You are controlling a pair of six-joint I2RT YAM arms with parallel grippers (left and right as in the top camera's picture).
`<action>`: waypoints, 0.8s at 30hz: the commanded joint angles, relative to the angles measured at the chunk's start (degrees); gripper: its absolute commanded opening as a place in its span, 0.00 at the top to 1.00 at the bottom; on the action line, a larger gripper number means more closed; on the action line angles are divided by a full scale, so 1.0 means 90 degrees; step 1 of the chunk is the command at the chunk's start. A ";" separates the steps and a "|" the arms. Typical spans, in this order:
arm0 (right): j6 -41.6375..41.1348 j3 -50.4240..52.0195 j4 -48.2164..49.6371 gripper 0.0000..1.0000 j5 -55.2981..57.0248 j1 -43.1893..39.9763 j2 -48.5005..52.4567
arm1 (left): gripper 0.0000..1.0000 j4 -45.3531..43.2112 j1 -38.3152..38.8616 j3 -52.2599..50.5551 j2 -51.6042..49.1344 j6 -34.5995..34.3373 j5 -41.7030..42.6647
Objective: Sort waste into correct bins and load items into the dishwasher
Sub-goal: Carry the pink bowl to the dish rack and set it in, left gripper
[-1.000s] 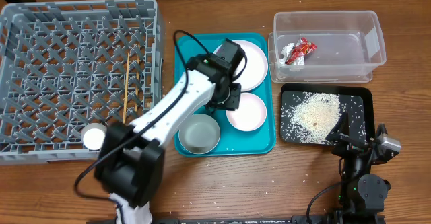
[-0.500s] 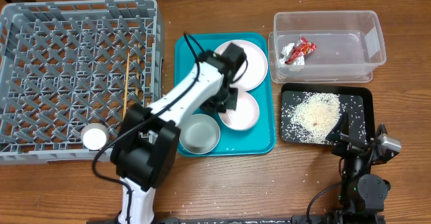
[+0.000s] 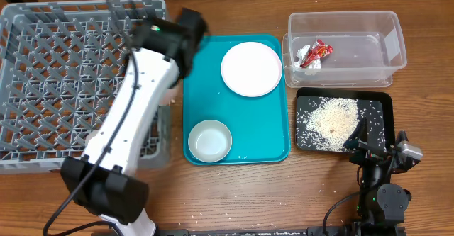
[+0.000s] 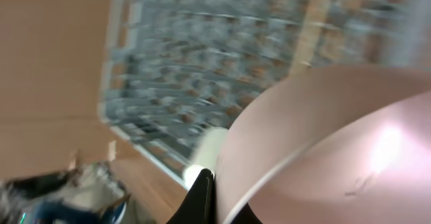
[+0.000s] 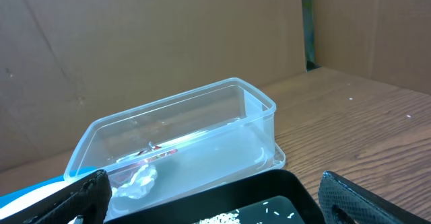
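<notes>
My left gripper [image 3: 186, 32] hangs over the right edge of the grey dish rack [image 3: 57, 73]. In the left wrist view the gripper [image 4: 214, 183] is shut on the rim of a small pinkish-white plate [image 4: 337, 136], with the rack [image 4: 222, 62] below; my arm hides that plate from overhead. A large white plate [image 3: 251, 69] and a white bowl [image 3: 210, 140] remain on the teal tray [image 3: 213, 94]. My right gripper [image 3: 383, 149] rests open and empty at the front right; its fingers [image 5: 215, 204] frame the black tray [image 5: 269, 197].
A clear bin [image 3: 355, 52] at the back right holds crumpled wrappers [image 3: 314, 53]; it also shows in the right wrist view [image 5: 202, 130]. A black tray [image 3: 376, 122] holds scattered rice [image 3: 333, 119]. A white cup [image 4: 209, 146] sits in the rack.
My left gripper lifted the small plate off the teal tray and swung it left to the rack's edge. The right arm has not moved.
</notes>
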State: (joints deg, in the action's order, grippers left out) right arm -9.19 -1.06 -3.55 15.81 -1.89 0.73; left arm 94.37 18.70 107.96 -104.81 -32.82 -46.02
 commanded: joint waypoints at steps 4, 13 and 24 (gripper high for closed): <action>0.0005 0.0068 0.0044 0.00 0.0000 -0.0041 -0.0063 | 0.96 -0.0580 -0.0678 -0.0243 -0.0277 -0.0457 -0.1418; 0.0005 0.0068 0.0044 0.00 0.0000 -0.0041 -0.0063 | 0.96 -0.1056 -0.0911 -0.0338 -0.1188 -0.0663 -0.2348; 0.0005 0.0068 0.0041 0.00 0.0000 -0.0041 -0.0063 | 0.96 -0.0826 -0.0831 -0.0342 -0.2319 -0.0661 -0.2363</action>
State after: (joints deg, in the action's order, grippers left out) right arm -9.17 -1.06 -3.60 15.86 -1.89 0.73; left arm 87.05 10.52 105.41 -123.90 -37.21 -67.59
